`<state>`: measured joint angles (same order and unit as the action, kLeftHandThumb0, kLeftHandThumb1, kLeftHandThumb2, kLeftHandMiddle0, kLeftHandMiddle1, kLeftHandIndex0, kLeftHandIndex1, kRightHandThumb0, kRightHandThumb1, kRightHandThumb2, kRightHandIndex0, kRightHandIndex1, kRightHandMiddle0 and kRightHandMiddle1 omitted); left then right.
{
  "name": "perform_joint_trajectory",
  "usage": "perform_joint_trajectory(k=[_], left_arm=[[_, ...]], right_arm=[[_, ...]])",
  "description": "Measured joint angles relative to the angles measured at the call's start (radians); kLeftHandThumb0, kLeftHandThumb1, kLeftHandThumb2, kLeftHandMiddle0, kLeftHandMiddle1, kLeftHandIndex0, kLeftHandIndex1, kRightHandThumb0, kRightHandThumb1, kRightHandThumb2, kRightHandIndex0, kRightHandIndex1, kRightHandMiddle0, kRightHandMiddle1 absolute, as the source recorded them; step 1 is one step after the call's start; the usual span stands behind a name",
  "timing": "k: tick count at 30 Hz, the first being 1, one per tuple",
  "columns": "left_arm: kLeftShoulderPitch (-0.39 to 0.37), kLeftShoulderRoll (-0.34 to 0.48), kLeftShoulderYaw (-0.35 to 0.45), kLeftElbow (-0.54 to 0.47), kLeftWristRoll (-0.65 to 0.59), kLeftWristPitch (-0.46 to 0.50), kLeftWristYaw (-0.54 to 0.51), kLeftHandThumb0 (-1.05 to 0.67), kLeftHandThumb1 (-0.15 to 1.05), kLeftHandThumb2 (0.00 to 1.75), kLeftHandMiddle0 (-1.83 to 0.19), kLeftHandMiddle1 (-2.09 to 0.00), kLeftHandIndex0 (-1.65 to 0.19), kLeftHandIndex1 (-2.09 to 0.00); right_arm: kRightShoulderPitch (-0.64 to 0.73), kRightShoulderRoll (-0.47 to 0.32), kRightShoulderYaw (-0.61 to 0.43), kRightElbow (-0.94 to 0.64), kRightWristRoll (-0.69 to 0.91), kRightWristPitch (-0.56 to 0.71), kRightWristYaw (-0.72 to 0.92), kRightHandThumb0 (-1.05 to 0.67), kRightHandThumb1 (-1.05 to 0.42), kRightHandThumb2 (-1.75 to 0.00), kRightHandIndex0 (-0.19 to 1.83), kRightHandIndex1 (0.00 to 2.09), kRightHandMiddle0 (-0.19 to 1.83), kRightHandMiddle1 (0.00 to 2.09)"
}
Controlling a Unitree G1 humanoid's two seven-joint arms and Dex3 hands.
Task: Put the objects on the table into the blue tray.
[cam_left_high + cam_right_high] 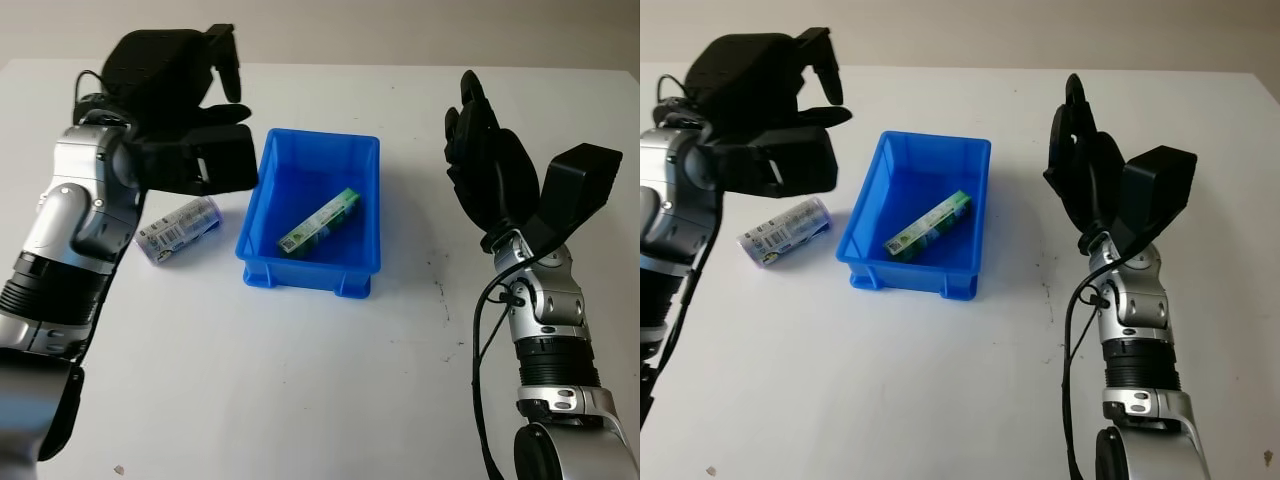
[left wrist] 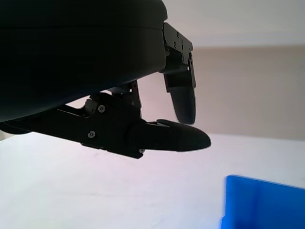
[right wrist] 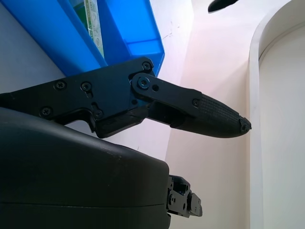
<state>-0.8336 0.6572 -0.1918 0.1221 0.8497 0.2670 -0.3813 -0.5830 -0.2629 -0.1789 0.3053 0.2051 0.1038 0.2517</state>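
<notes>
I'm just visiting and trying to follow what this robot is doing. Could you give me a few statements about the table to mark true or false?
1. A green box lies inside the blue tray. True.
2. The small can stands upright in the tray. False: it lies on its side on the table, beside the tray.
3. The left hand grips the can. False: it is open, above the table near the can.
4. The right hand holds nothing. True: it is open, on the tray's other side.
</notes>
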Motion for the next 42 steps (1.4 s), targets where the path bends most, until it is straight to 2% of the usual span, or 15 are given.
perform_joint_trajectory(k=[5,10,14,17,20,21,22,24,26,29,33,35,37,40,42], left_arm=[[0.128,0.048,0.030,-0.161,0.011,0.109,-0.122,-0.91,1.05,0.28,-0.10,-0.02,0.02,-0.16],[0.253,0.054,0.099,-0.318,0.009,0.222,-0.174,-0.91,1.05,0.22,-0.07,-0.02,0.09,-0.10],[0.316,0.056,0.114,-0.374,0.020,0.274,-0.206,-0.90,1.05,0.23,-0.06,-0.03,0.09,-0.09],[0.350,0.097,0.104,-0.411,0.079,0.291,-0.277,-0.95,1.05,0.35,-0.07,-0.05,0.08,-0.09],[0.374,0.117,0.078,-0.443,0.149,0.296,-0.325,-0.96,1.05,0.34,-0.13,-0.08,0.03,-0.11],[0.380,0.116,0.069,-0.452,0.173,0.297,-0.326,-0.96,1.05,0.32,0.02,-0.58,0.02,-0.22],[0.385,0.112,0.061,-0.458,0.193,0.297,-0.325,-0.96,1.05,0.31,0.12,-0.90,0.07,-0.39],[0.394,0.094,0.050,-0.466,0.236,0.300,-0.323,-0.97,1.05,0.31,0.17,-1.00,0.15,-0.49],[0.403,0.076,0.038,-0.471,0.277,0.302,-0.326,-0.97,1.05,0.32,0.19,-0.93,0.18,-0.44],[0.411,0.053,0.022,-0.471,0.329,0.294,-0.333,-0.96,1.05,0.33,0.19,-1.02,0.19,-0.43],[0.415,0.034,0.001,-0.457,0.376,0.254,-0.316,-0.93,1.05,0.30,0.17,-0.94,0.15,-0.43],[0.422,0.021,-0.007,-0.437,0.406,0.243,-0.284,-0.91,1.05,0.28,0.06,-0.72,0.08,-0.40],[0.435,0.000,-0.025,-0.405,0.458,0.241,-0.243,-0.89,1.05,0.25,0.17,-1.37,0.01,-0.49],[0.451,-0.048,-0.048,-0.349,0.517,0.242,-0.194,-0.87,1.05,0.19,0.19,-1.76,-0.02,-0.69],[0.457,-0.070,-0.065,-0.315,0.553,0.241,-0.164,-0.87,1.05,0.20,0.19,-1.78,-0.09,-0.53]], right_arm=[[-0.003,0.001,0.000,0.004,0.000,-0.003,0.004,-0.77,-1.05,-0.76,-0.19,0.00,-0.19,0.00],[-0.004,0.003,0.006,0.002,-0.002,0.002,-0.008,-0.77,-1.05,-0.75,-0.19,0.00,-0.19,0.00],[-0.005,0.006,0.010,0.002,-0.004,0.006,-0.019,-0.76,-1.05,-0.75,-0.19,0.00,-0.19,0.00],[-0.005,0.010,0.014,0.003,-0.007,0.006,-0.021,-0.76,-1.05,-0.76,-0.19,0.00,-0.19,0.00],[-0.006,0.010,0.015,0.003,-0.007,0.006,-0.020,-0.76,-1.05,-0.76,-0.19,0.00,-0.19,0.00],[-0.006,0.010,0.016,0.003,-0.007,0.006,-0.019,-0.76,-1.05,-0.76,-0.19,0.00,-0.19,0.00],[-0.006,0.010,0.017,0.003,-0.007,0.006,-0.019,-0.76,-1.05,-0.76,-0.19,0.00,-0.19,0.00],[-0.007,0.011,0.017,0.003,-0.007,0.006,-0.019,-0.76,-1.05,-0.76,-0.19,0.00,-0.19,0.00],[-0.007,0.011,0.017,0.003,-0.006,0.006,-0.019,-0.76,-1.05,-0.76,-0.19,0.00,-0.19,0.00],[-0.007,0.011,0.016,0.003,-0.006,0.006,-0.020,-0.75,-1.05,-0.75,-0.19,0.00,-0.19,0.00],[-0.008,0.011,0.015,0.003,-0.004,0.006,-0.019,-0.76,-1.05,-0.75,-0.19,0.00,-0.19,0.00],[-0.008,0.011,0.015,0.003,-0.002,0.006,-0.018,-0.76,-1.05,-0.75,-0.19,0.00,-0.19,0.00],[-0.007,0.011,0.013,0.003,-0.001,0.006,-0.019,-0.76,-1.05,-0.74,-0.19,0.00,-0.19,0.00],[-0.007,0.011,0.013,0.003,0.000,0.006,-0.019,-0.75,-1.05,-0.75,-0.19,0.00,-0.19,0.00],[-0.007,0.011,0.013,0.003,0.001,0.006,-0.018,-0.75,-1.05,-0.75,-0.19,0.00,-0.19,0.00]])
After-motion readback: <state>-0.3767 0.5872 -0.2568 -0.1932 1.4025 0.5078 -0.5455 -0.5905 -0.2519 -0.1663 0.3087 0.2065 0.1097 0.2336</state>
